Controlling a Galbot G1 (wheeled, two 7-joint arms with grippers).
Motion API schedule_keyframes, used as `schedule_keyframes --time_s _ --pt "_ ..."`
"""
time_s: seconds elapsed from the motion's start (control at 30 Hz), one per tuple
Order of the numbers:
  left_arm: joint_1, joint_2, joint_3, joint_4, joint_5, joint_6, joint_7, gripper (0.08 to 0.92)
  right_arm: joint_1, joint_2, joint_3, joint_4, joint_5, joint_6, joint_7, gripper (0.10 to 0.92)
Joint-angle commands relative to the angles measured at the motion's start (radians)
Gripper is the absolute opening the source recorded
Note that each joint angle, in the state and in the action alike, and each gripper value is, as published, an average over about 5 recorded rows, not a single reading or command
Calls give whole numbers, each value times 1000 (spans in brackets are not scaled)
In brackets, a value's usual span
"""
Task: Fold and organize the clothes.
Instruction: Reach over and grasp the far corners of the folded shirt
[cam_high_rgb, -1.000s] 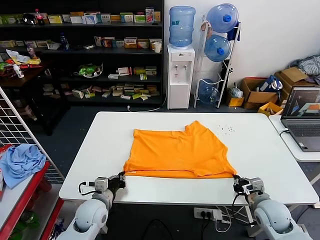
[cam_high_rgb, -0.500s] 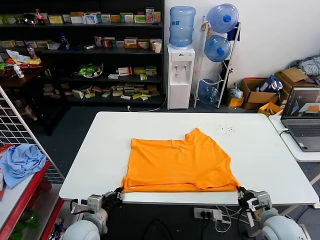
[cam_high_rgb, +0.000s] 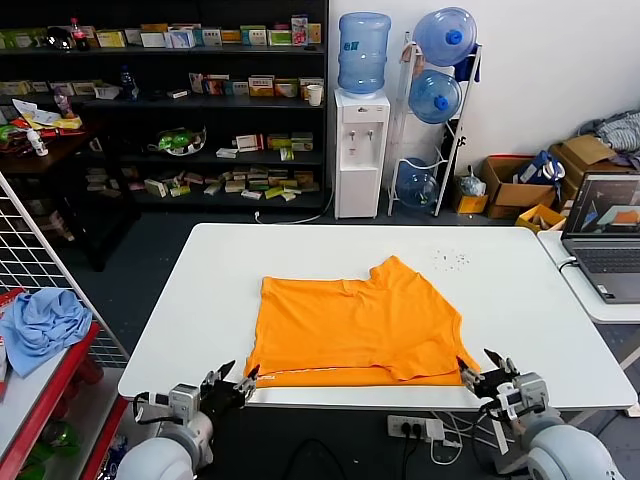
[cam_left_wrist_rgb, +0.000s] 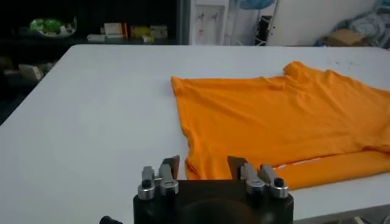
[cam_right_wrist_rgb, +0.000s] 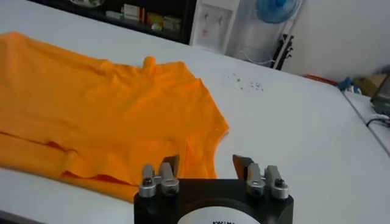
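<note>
Both sets of fingers stand apart, holding nothing: the left gripper (cam_high_rgb: 234, 383) and right gripper (cam_high_rgb: 482, 372) sit at the near corners of the orange T-shirt (cam_high_rgb: 352, 323), folded on the white table (cam_high_rgb: 195, 290). Better regrip both corners evenly

Left claw (cam_high_rgb: 236, 380), right claw (cam_high_rgb: 478, 368) agape
</note>
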Motion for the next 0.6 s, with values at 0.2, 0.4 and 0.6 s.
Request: schedule_keyframes --time_s 0.2,0.4,0.6 --pt "-604 -63 131 503 -22 -67 33 804 559 70 -220 -446 99 44 -114 821" --pt "-805 -140 188 776 -27 -71 40 822 817 176 -327 -735 103 25 -208 823" --pt "-914 -242 209 1005 15 -82 60 823 935 264 -347 -1002 35 33 -284 823"
